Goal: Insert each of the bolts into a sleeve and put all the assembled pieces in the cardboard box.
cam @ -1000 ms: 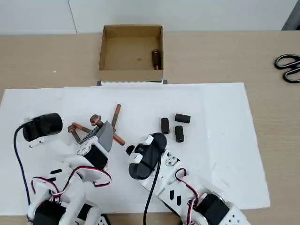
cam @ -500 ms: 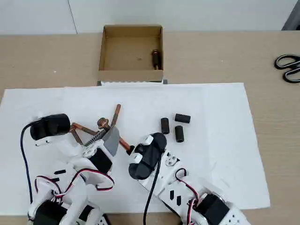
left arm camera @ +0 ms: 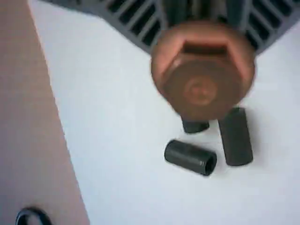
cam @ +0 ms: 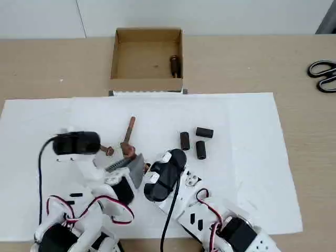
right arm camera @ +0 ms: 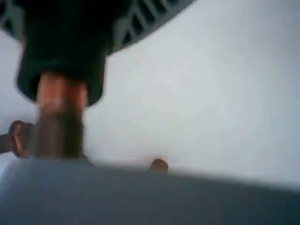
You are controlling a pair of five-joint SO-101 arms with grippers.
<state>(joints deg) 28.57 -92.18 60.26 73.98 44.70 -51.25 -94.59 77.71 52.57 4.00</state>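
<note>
Alignment explains the crowded pose at the near middle of the white paper [cam: 247, 173]: the two arms meet nose to nose so that one part can be pushed into the other off the table. The left gripper [cam: 136, 167] is clamped on a copper bolt [left arm camera: 204, 77], whose hex head faces that arm's wrist camera while the shank points toward the other arm. The right gripper [cam: 151, 173] is closed around a black sleeve [right arm camera: 61, 56], gripped by the body so the bore is free. In the right wrist view a copper shank sits at the sleeve's mouth and seems partly inside, though how deep I cannot tell. Neither tool gapes; both sets of jaws press on their parts. Three spare sleeves [cam: 185, 140] lie close together on the paper just beyond the right arm, and two loose bolts [cam: 129, 130] lie by the left arm, so more pairs wait. The cardboard box [cam: 147, 84] stands past the paper's far edge, with one assembled piece [cam: 175, 65] against its right-hand wall. I judge the step in hand to be the insertion itself; it calls for both axes in line, or the shank may jam at the rim.
</note>
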